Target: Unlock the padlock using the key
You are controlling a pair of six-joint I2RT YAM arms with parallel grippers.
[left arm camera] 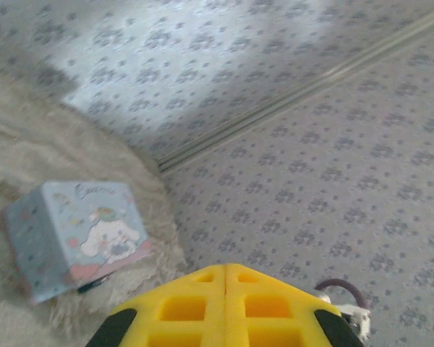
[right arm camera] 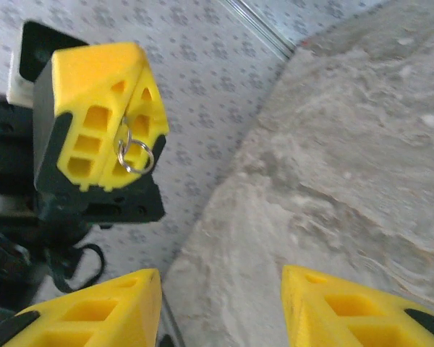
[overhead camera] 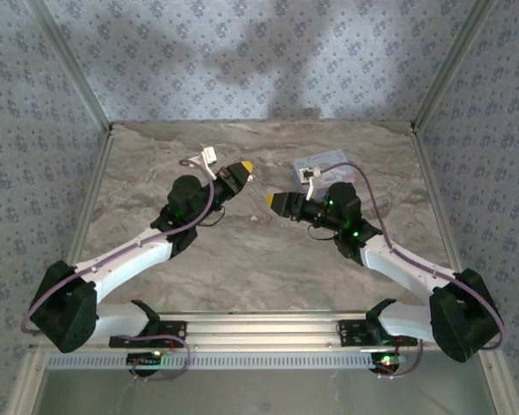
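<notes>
My left gripper (overhead camera: 245,167) is raised over the middle of the table, its yellow jaws pressed together (left arm camera: 226,271). In the right wrist view the left gripper (right arm camera: 130,94) has a small silvery key ring (right arm camera: 134,155) hanging from the seam between its fingers. The key's blade is hidden inside the grip. My right gripper (overhead camera: 271,201) faces it from the right. It stands open (right arm camera: 220,303), with only bare table between its fingers. The padlock is hidden. A small dark bit (left arm camera: 92,285) pokes out at the tin's lower edge, too blurred to name.
A light-blue cartoon-printed tin box (overhead camera: 324,162) (left arm camera: 76,238) lies at the back right of the marbled table (overhead camera: 259,251). Patterned walls (overhead camera: 259,52) close in the back and both sides. A purple cable (overhead camera: 363,186) loops over the right wrist.
</notes>
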